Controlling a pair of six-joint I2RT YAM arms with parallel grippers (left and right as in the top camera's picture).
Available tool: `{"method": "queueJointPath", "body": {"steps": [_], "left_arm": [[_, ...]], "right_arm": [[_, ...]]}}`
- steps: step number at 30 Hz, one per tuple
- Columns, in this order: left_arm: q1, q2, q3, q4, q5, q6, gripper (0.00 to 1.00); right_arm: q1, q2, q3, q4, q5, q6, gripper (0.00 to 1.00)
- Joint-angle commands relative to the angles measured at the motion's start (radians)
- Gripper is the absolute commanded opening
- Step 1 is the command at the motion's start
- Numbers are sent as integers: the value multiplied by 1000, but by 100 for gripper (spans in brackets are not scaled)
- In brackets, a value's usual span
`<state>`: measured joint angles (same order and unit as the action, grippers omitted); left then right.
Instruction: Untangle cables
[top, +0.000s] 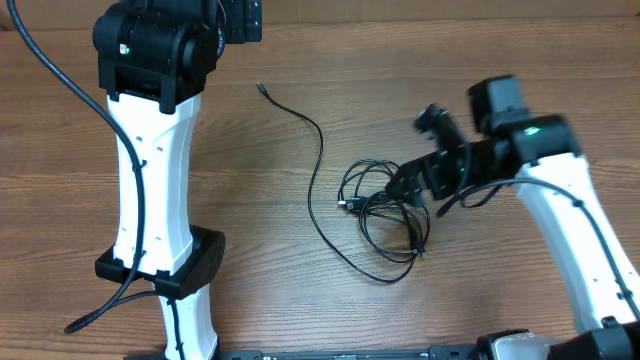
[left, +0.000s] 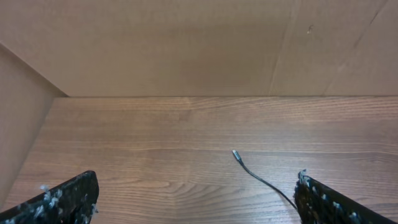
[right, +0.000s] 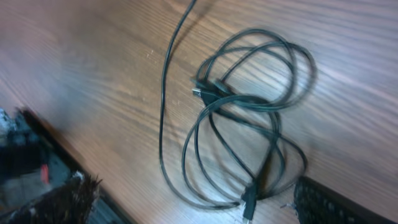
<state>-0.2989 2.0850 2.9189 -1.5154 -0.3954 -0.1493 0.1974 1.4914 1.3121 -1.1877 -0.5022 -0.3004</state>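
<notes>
Tangle of thin black cables (top: 385, 215) sits mid wooden tabletop (top: 260, 250), one loose strand (top: 318, 150) snaking off toward the left arm. The right fingers (right: 339, 205) hang wide open well above the coil, gripping nothing; guessing they're lining up a grab. The left fingers (left: 62, 199) are spread empty high above the tabletop.

Left gripper (left: 198, 186), mine: jaws spread wide, wood showing between them. Fingers (left: 59, 200) black, flecked with white specks, one at each bottom corner of view. Wood-grain worktop (left: 143, 130) beneath. One thin black cable (left: 264, 182) lies on it, small silver plug (left: 235, 153) pointing toward far edge. Cord runs back toward my right finger, leaves view just beside it. Plain brown wall (left: 186, 43) along far edge; brown panel (left: 18, 118) along left edge, meeting wall at far left corner.
</notes>
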Motion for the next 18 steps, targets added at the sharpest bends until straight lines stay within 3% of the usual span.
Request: {"method": "queueJointPath", "body": {"steps": [1, 8, 18], "left_arm": [[4, -13, 11, 0, 5, 14, 100], [4, -13, 11, -2, 5, 14, 100], [4, -13, 11, -11, 6, 11, 100]], "right_arm": [[48, -2, -126, 98, -16, -44, 98], [97, -2, -409, 475, -15, 179, 91], [97, -2, -563, 592, 56, 228, 88]]}}
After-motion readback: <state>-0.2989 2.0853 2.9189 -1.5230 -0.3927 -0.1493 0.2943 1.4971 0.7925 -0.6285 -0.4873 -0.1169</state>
